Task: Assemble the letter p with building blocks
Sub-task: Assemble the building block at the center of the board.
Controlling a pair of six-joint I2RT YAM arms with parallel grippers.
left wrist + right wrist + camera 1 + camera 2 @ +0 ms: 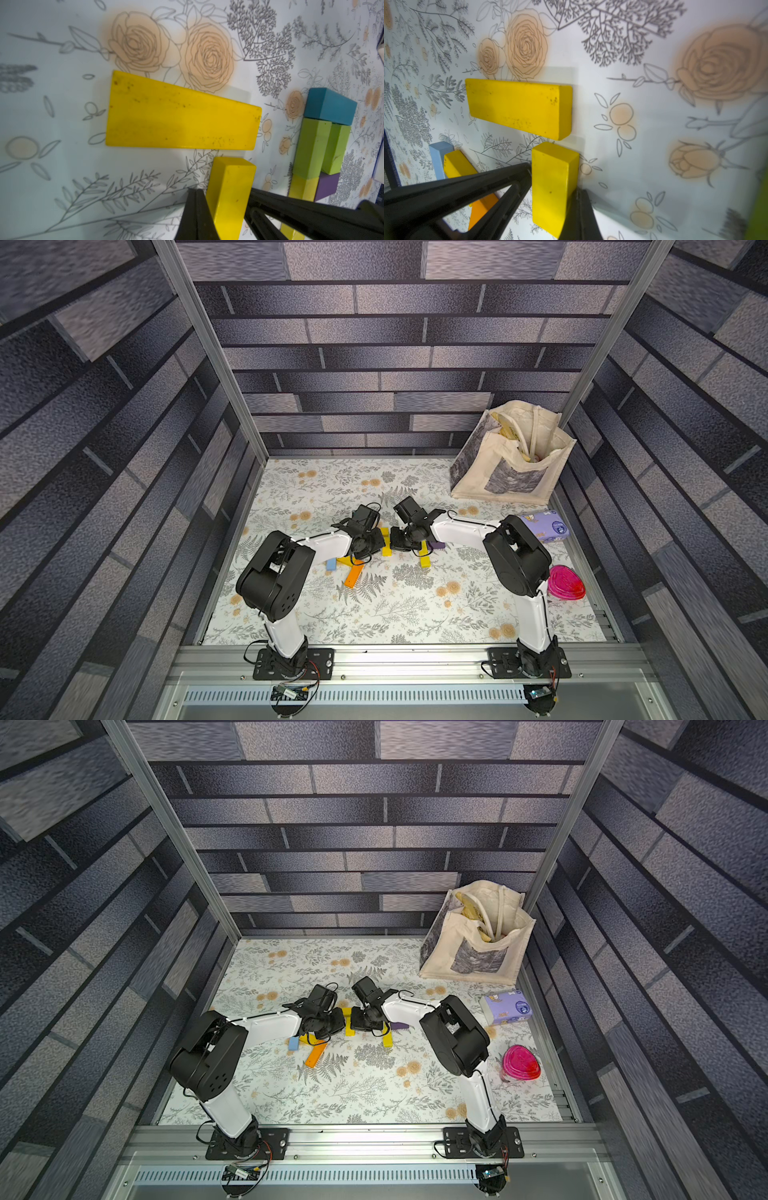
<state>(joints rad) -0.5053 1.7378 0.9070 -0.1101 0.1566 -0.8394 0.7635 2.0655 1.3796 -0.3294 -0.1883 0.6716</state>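
Observation:
A short yellow block [230,187] [550,182] stands on the floral mat, at right angles to a long flat yellow block [180,116] [519,106] and just off its end. My left gripper [193,192] is shut and empty, its tip against one side of the short block. My right gripper [579,192] is shut too and presses the opposite side. In both top views the gripper heads meet mid-mat and hide most of these blocks. Teal [330,106], lime green [311,147] and purple [326,185] blocks sit by the right arm. Light blue [331,564] and orange [354,576] blocks lie by the left.
A cream tote bag [511,456] stands at the back right corner. A lilac tissue pack [544,524] and a pink lidded container [565,583] lie along the right wall. Another yellow block [425,561] lies under the right wrist. Brick-patterned walls enclose the mat.

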